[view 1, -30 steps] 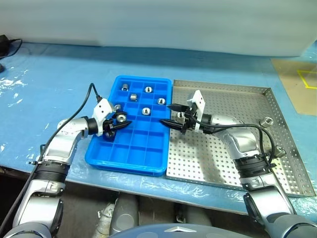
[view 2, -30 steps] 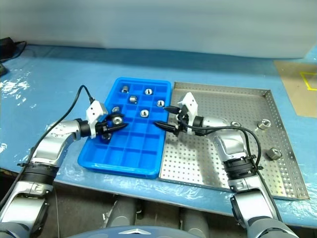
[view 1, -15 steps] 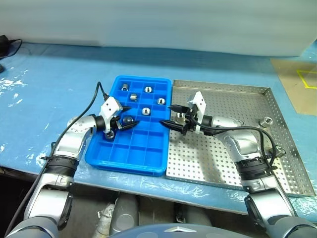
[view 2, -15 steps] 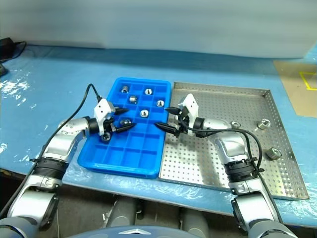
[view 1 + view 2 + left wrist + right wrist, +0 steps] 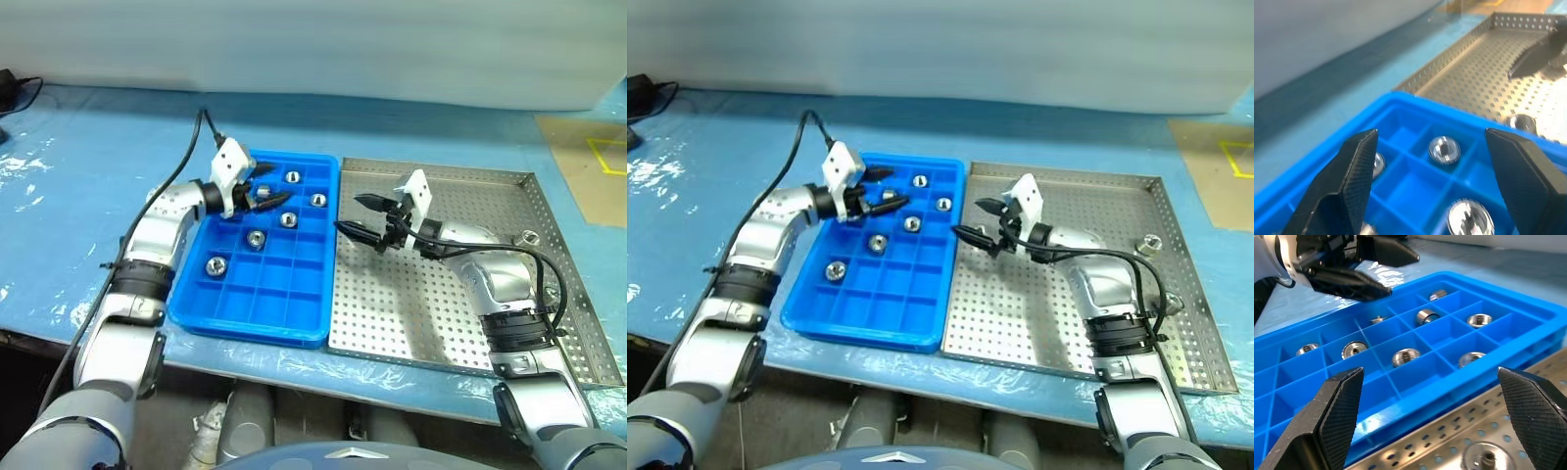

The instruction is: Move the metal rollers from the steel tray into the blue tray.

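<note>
**Rollers split between both trays, both hands empty**

On the blue-covered desk (image 5: 88, 176) there's the blue tray (image 5: 250, 304) on the left and the steel tray (image 5: 451, 313) right up against it on the right.

Starting at the left: the left hand (image 5: 261, 189) hovers over the far-left corner of the blue tray, fingers spread apart, nothing between them. Pretty clear in the left wrist view too, the two black fingers (image 5: 1347, 181) stand wide with just compartments showing between.

The blue tray holds most of the metal rollers (image 5: 254, 237), each sitting in its own square compartment. One is alone on the near-left side (image 5: 215, 264), one sits mid-tray, and a cluster fills the far rows (image 5: 293, 177). The near rows of compartments are bare blue.

Moving right, the right hand (image 5: 361, 216) hangs just over the left edge of the steel tray, pointing toward the blue tray, also released and holding nothing.

Far over on the right side of the steel tray, one roller (image 5: 1149, 244) sits near the rim. Another roller (image 5: 1484, 458) lies on the perforated floor close under the right hand.
</note>
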You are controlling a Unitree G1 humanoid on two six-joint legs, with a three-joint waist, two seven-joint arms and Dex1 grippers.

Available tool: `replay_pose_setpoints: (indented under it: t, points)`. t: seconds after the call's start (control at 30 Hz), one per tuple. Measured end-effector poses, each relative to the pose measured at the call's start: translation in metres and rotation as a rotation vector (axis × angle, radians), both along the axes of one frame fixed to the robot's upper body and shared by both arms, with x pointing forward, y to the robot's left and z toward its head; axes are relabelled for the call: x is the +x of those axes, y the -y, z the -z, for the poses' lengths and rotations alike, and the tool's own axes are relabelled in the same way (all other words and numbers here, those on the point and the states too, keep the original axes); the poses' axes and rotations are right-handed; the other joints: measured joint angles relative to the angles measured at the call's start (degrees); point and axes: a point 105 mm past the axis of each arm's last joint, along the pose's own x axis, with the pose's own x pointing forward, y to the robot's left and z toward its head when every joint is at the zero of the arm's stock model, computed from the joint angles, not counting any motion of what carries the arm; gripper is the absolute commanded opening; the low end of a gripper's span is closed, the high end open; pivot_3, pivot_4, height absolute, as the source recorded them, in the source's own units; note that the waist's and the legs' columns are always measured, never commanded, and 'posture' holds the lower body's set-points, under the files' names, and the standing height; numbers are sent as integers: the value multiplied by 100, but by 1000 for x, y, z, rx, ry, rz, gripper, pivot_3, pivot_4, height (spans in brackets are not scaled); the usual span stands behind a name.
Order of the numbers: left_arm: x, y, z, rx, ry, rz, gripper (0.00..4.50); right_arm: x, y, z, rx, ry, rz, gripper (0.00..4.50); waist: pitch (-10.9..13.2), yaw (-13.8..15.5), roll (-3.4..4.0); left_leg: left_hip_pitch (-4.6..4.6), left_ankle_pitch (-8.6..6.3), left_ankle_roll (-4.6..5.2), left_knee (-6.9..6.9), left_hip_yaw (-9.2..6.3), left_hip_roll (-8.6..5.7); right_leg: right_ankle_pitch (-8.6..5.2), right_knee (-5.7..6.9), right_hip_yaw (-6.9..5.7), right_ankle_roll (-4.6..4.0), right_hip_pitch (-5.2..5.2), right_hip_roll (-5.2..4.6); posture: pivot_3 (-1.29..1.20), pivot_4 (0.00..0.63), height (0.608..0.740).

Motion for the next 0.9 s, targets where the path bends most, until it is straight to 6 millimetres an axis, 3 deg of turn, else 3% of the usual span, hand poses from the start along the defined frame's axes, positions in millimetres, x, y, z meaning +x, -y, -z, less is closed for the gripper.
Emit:
replay_pose_setpoints:
  t: [0.2, 0.3, 0.4, 0.67, 0.9]
  points:
    - [15, 38, -16, 79, 29, 121, 3681, -7, 23, -7, -6, 32, 99, 4500, 1, -91, -3, -10, -7, 15, 9, 3, -5, 2, -10, 3, 3, 0, 0, -217, 150, 740]
    - [12, 65, -22, 184, 37, 250, 3681, -18, 33, -1, -2, 21, 159, 4500, 1, -151, -4, -9, -15, 27, 11, 5, -5, 3, -15, 9, 5, 0, 0, -283, 150, 740]
    - [9, 78, -16, 284, 20, 322, 3681, -29, 37, 6, -3, 4, 199, 4500, 1, -278, -4, -8, -19, 34, 10, 8, -8, 6, -18, 17, 10, 0, -1, -351, 150, 740]
    - [-5, 95, 8, 493, -67, 462, 3681, -52, 52, 10, 1, -1, 326, 4500, 3, -609, -7, 0, -35, 59, 14, 18, -8, 8, -25, 33, 13, 2, 0, -475, 150, 740]
    - [-4, 93, 29, 687, -85, 446, 3681, -68, 54, 14, -3, -17, 371, 4500, 4, -765, -8, 12, -39, 65, 17, 24, -9, 8, -30, 41, 14, 16, 0, -530, 150, 740]
